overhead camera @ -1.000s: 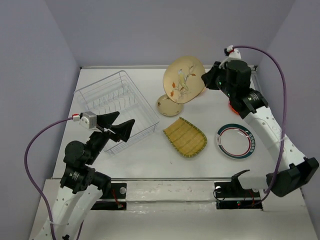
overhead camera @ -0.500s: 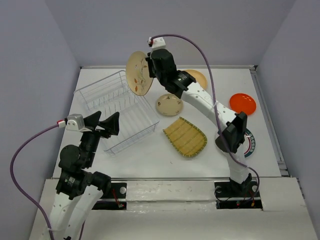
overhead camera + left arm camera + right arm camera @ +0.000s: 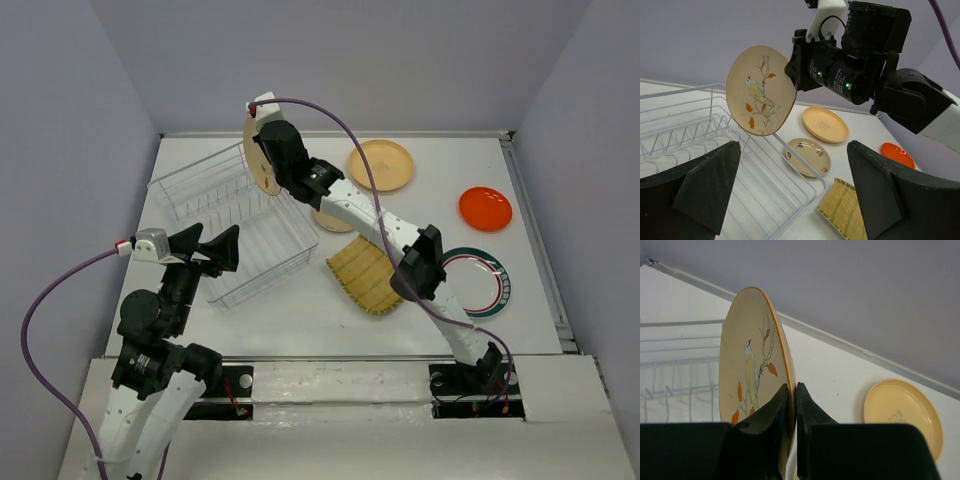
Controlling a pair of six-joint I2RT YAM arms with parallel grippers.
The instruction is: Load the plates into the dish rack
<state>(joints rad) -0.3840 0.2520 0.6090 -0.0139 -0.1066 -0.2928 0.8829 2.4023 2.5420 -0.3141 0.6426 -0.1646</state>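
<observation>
The right tool [image 3: 792,390] pinches the bird plate [image 3: 262,160] by its rim, upright over the dish rack's [image 3: 230,225] far edge. I'd turn it parallel to the prongs [image 3: 685,135], lower it edge-first between two of them, and let go only once it seats. The left tool [image 3: 792,150] hangs spread at the rack's near side.

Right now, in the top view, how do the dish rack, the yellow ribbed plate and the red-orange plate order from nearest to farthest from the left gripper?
From the left gripper:
1. dish rack, just beyond its fingers, on the left side.
2. yellow ribbed plate, middle of the table.
3. red-orange plate, far right.
</observation>
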